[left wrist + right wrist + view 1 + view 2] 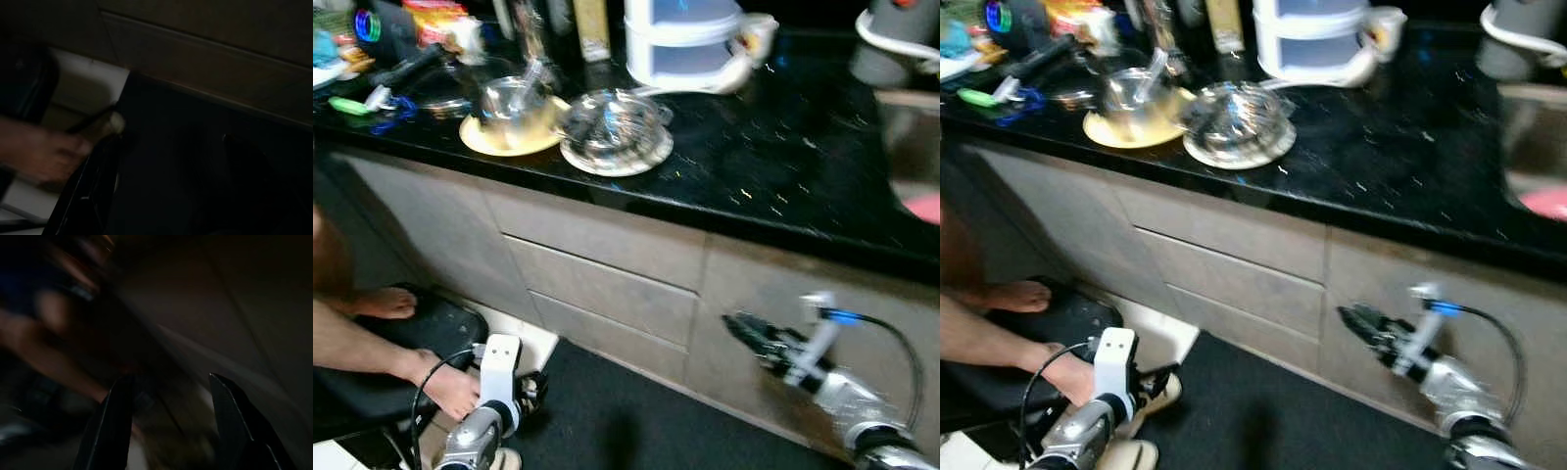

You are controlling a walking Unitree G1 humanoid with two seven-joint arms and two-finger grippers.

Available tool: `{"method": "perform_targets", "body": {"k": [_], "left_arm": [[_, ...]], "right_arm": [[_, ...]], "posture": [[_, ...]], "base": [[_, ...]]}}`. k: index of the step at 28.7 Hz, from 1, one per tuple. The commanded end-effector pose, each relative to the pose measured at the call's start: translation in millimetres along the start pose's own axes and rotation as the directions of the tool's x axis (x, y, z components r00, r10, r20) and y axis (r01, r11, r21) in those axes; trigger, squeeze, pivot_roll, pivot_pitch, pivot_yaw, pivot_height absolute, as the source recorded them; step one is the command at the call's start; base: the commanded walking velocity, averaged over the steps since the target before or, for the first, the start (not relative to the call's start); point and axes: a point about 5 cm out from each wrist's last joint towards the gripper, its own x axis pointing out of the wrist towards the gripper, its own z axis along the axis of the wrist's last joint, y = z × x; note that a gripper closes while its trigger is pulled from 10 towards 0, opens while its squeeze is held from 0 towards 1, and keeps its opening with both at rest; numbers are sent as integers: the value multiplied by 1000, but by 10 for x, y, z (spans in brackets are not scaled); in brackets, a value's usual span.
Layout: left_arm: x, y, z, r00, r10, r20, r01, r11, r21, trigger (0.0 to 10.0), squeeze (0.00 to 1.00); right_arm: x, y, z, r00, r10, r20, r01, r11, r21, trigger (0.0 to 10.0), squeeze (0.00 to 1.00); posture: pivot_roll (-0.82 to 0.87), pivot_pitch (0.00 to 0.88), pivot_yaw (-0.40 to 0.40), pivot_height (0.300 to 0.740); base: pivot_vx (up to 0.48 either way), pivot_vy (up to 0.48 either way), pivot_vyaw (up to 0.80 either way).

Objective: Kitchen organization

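Jaws spread apart on right gripper [168, 426], held low before the cabinet drawers [607, 284]. Left gripper [530, 390] is moving; finger state indeterminate. Metal pots [612, 127] sit on black countertop [783, 166].

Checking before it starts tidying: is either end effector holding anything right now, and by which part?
Nothing is held. The right end effector is open and empty; the left end effector hangs low, with no object seen in it.
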Motion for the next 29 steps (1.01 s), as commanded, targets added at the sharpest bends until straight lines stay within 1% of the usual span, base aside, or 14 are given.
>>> {"method": "perform_targets", "body": {"k": [1, 2, 3, 4, 5, 6, 7, 8, 10, 13, 16, 22, 26, 29], "left_arm": [[28, -26, 58, 1000, -9, 18, 9, 1000, -3, 10000, 0], [28, -26, 58, 1000, -9, 18, 9, 1000, -3, 10000, 0], [41, -57, 76, 1000, -17, 26, 17, 1000, -1, 10000, 0], [41, -57, 76, 1000, -17, 26, 17, 1000, -1, 10000, 0], [47, -71, 83, 999, -20, 30, 20, 1000, 0, 10000, 0], [47, -71, 83, 999, -20, 30, 20, 1000, 0, 10000, 0], [53, -94, 93, 999, -26, 36, 26, 1000, 3, 10000, 0], [55, -99, 96, 999, -28, 38, 28, 1000, 3, 10000, 0], [55, -99, 96, 999, -28, 38, 28, 1000, 3, 10000, 0], [60, -120, 105, 998, -38, 45, 38, 999, 10, 10000, 0], [61, -125, 113, 998, -39, 53, 39, 999, 7, 10000, 0], [57, -122, 105, 998, -34, 50, 33, 999, 14, 10000, 0], [51, -115, 82, 999, -42, 35, 41, 999, 10, 10000, 0], [51, -117, 79, 998, -45, 33, 45, 999, 5, 10000, 0]], "right_arm": [[-62, 73, 2, 995, 95, 28, -97, 994, 48, 10000, 0], [-62, 73, 2, 995, 95, 28, -97, 994, 48, 10000, 0], [-52, 276, 179, 951, 293, 97, -299, 953, 49, 10000, 0], [-52, 276, 179, 951, 293, 97, -299, 953, 49, 10000, 0], [-53, 406, 277, 910, 393, 131, -402, 914, 49, 10000, 0], [-53, 406, 277, 910, 393, 131, -402, 914, 49, 10000, 0], [-12, 635, 443, 828, 538, 155, -547, 837, 18, 10000, 0], [0, 694, 487, 803, 575, 157, -583, 812, 11, 10000, 0], [0, 694, 487, 803, 575, 157, -583, 812, 11, 10000, 0], [55, 870, 735, 712, 668, 215, -673, 737, -62, 10000, 0], [71, 979, 911, 660, 709, 250, -707, 698, -114, 10000, 0], [149, 1204, 1038, 615, 758, 218, -740, 650, -172, 10000, 0], [356, 1338, 1205, 652, 721, 235, -673, 693, -258, 10000, 0], [426, 1383, 1281, 666, 709, 233, -643, 703, -303, 10000, 0]], "posture": [[-34, 46, 62, 740], [-34, 46, 62, 740], [-33, 48, 62, 740], [-33, 48, 62, 740], [-29, 49, 63, 740], [-29, 49, 63, 740], [-28, 50, 65, 740], [-29, 52, 66, 740], [-29, 52, 66, 740], [-28, 52, 66, 740], [-27, 52, 66, 740], [-29, 55, 65, 740], [-27, 58, 63, 740], [-27, 59, 64, 740]], "base": [[382, 0, 0], [382, 0, 0], [382, 0, 0], [382, 0, 0], [382, 0, 0], [382, 0, 0], [375, 0, 0], [375, 0, 0], [375, 0, 0], [363, 0, 0], [317, 0, 0], [44, 0, 0], [0, 0, 0], [0, 0, 0]]}}
